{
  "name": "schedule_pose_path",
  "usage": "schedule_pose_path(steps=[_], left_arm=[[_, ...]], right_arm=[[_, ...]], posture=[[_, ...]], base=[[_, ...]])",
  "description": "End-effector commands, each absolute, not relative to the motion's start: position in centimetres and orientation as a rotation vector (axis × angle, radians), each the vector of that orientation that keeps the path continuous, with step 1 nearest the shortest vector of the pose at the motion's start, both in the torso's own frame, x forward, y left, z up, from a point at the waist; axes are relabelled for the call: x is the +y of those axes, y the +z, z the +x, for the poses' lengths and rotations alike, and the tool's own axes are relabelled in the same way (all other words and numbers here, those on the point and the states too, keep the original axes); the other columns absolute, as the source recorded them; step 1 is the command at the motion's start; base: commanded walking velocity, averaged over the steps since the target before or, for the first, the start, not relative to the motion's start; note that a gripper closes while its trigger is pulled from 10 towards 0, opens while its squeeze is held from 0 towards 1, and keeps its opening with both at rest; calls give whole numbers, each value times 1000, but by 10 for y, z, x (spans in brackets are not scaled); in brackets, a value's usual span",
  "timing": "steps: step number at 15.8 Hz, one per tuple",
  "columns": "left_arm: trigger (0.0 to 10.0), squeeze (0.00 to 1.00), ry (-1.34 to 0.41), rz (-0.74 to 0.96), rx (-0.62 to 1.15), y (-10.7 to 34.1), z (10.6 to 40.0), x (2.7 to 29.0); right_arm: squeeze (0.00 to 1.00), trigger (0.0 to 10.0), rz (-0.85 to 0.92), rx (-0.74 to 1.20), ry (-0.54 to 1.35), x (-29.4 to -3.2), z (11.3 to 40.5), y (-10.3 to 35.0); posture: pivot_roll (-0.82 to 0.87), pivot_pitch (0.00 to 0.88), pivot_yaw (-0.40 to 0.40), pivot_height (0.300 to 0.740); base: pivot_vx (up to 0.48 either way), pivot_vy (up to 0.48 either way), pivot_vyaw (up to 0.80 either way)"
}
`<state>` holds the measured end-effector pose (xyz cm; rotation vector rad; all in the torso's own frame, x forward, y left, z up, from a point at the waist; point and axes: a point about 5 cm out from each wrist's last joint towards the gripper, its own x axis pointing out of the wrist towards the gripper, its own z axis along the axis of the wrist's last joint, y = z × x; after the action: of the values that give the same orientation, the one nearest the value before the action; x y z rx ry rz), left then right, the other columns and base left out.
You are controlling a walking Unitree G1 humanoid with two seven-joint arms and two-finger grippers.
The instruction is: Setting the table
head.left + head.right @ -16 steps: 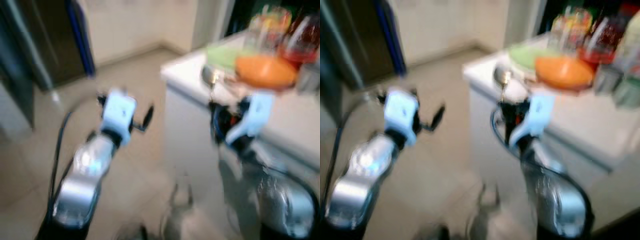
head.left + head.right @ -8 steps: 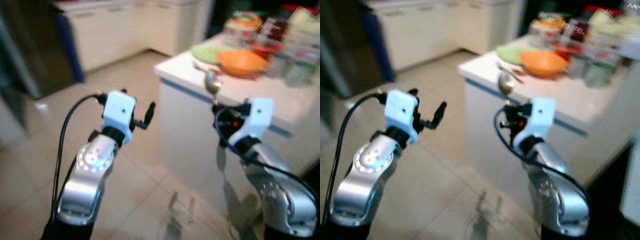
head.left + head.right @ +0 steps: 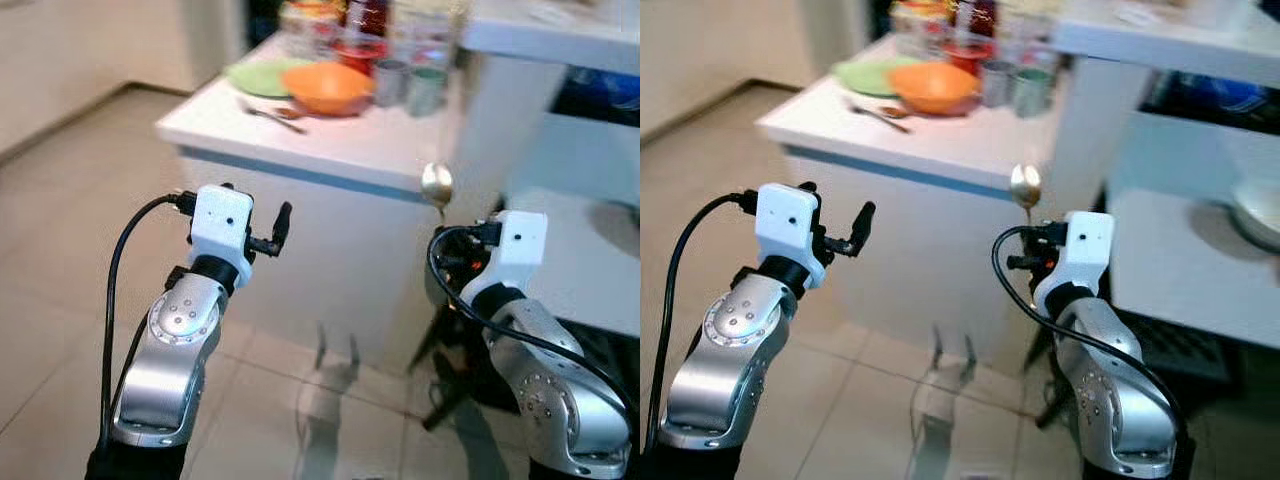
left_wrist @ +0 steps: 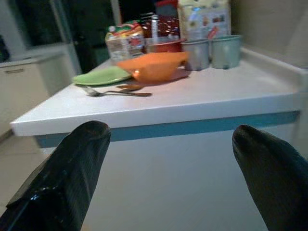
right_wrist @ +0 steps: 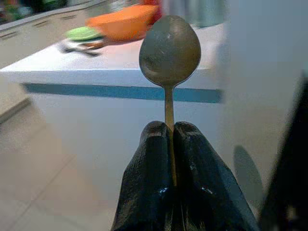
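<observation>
- The right gripper (image 5: pixel 169 144) has its two black fingers (image 5: pixel 149 163) pressed together on the handle of a spoon (image 5: pixel 169 53), which stands upright with its bowl above the fingertips
- In the head views that spoon (image 3: pixel 1025 186) is held in the air on the right, near the robot, in front of the right end of the white counter (image 3: pixel 330 140) and not touching it
- The left gripper (image 3: pixel 268 228) is raised on the left with its fingers (image 4: pixel 72 168) spread wide apart and nothing between them; it points at the front face of the counter, short of it
- On the far part of the counter top sits an orange bowl (image 3: pixel 325 87), with a green plate (image 3: pixel 258 76) just beside it on the left
- Cutlery (image 3: pixel 262 110) lies on the counter top, just nearer than the plate and bowl; the left wrist view shows it as a spoon and another piece lying side by side (image 4: pixel 115 91)
- Two pale cups (image 3: pixel 405 85) stand to the right of the orange bowl, close to each other
- Jars and packets (image 4: pixel 163 24) stand behind the bowl at the far edge; their labels are too blurred to read
- A lower white table (image 3: pixel 1200 270) stands to the right of the counter, with the rim of a pale dish (image 3: pixel 1258 215) at its far right
- The floor (image 3: pixel 60 250) is of pale tiles
</observation>
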<state>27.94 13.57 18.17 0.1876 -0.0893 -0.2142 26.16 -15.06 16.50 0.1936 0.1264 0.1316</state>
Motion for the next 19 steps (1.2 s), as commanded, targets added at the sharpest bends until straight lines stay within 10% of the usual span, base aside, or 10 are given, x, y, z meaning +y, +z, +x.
schedule_pose_path(steps=[1, 19], left_arm=[[10000, 0, -196, 191, -103, 185, 282, 138], [10000, 0, -207, 205, -146, 193, 285, 132]], right_arm=[[0, 10000, 184, 92, 106, -153, 262, 170], [0, 10000, 118, -21, 52, -171, 270, 183]], posture=[[2, 0, -21, 740], [-9, 0, -15, 740]], base=[[0, -435, -800], [0, -451, -208]])
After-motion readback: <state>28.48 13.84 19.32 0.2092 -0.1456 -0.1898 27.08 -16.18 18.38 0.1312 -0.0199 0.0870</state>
